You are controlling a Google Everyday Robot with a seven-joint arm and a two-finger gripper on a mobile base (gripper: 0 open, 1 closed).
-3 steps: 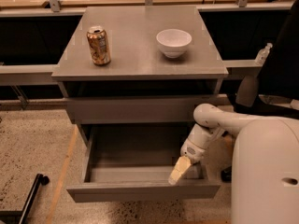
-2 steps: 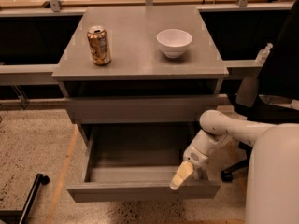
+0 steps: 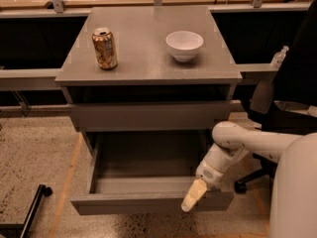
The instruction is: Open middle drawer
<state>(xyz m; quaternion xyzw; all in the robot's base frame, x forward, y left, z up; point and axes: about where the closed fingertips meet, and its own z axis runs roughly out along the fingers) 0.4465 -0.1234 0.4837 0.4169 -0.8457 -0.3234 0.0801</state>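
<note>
Bench (image 3: 148,69) bearing a can (image 3: 104,48) at left and a white bowl (image 3: 184,44) at right; beneath, the middle drawer (image 3: 133,203) stands pulled out nearward, my fingers (image 3: 194,196) open over its front panel's right end.

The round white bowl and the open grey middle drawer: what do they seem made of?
Round white bowl: likely glazed ceramic; smooth, faintly shiny. Open grey middle drawer: matte painted metal or laminate; flat, without grain. The gripper is at its front edge.
</note>
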